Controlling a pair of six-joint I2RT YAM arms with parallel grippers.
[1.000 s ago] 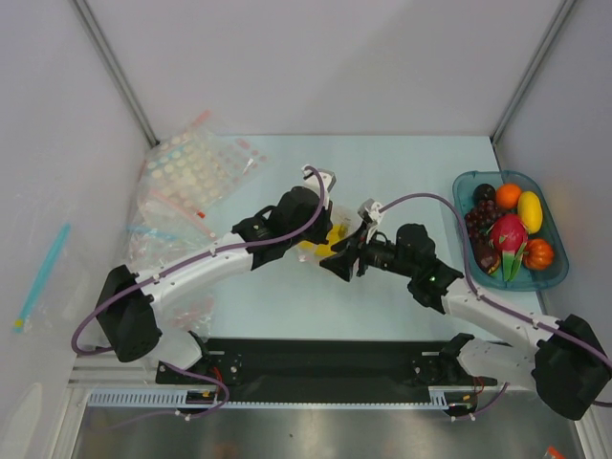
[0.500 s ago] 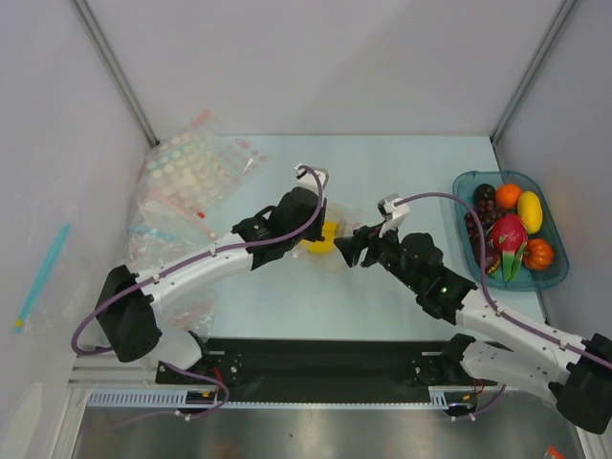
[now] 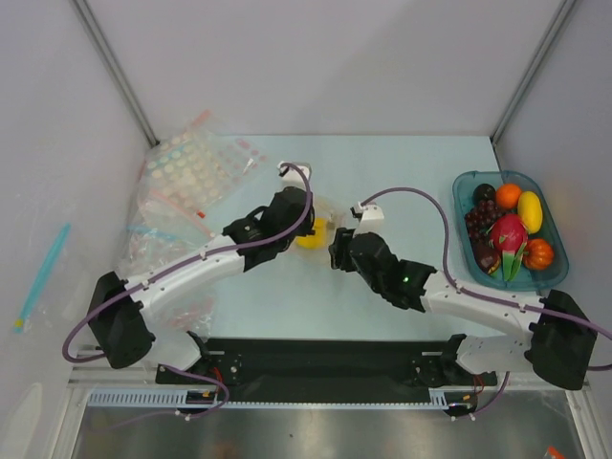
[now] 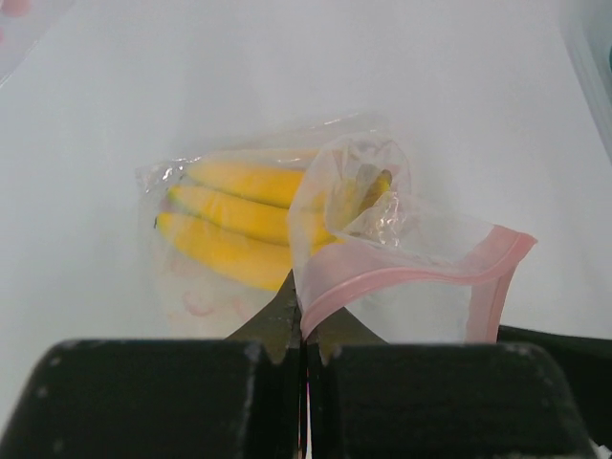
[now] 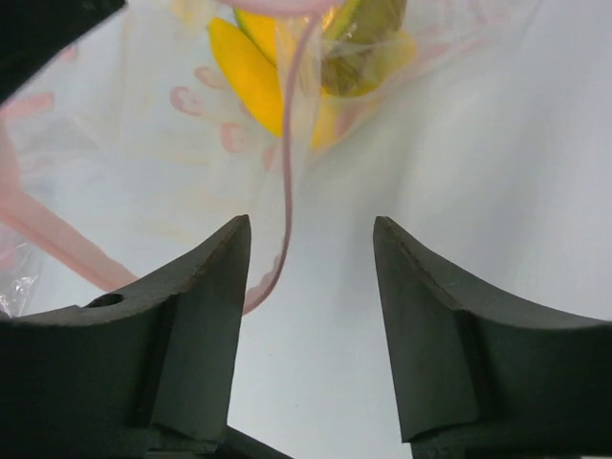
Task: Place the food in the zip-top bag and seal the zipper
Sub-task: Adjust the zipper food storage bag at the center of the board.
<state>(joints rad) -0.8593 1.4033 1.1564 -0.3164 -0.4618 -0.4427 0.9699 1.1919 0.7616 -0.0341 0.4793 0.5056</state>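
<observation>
While the left claw [image 4: 304, 330] has its fingers pressed together on the zipper [image 4: 402, 277], the right claw [image 5: 311, 229] stands with its jaws apart and grips nothing. The left claw pinches the pink-red strip at one end. From that pinch the strip rises and bends away across the mouth of the zip-top bag [image 4: 382, 225], which gapes open and crumpled. Inside the clear plastic lies the banana bunch [image 4: 229, 215], resting low in the bag against the surface [image 3: 402, 172].

In the right wrist view, the same strip [image 5: 287, 143] runs down between the two open fingers, closer to one of them; whether it touches that finger cannot be told. Just beyond the fingertips the yellow bananas [image 5: 244, 67] show through the plastic.

From above, the bag sits at the middle of the surface, with the left claw [image 3: 304, 218] on its left side and the right claw [image 3: 337, 251] on its near right side. Well apart, at the right edge, a teal tray [image 3: 562, 266] holds the dragon fruit [image 3: 509, 234], the orange round fruit [image 3: 508, 195] and a dark fruit [image 3: 485, 192] among others. At the far left lies a heap of clear bags [image 3: 196, 172].
</observation>
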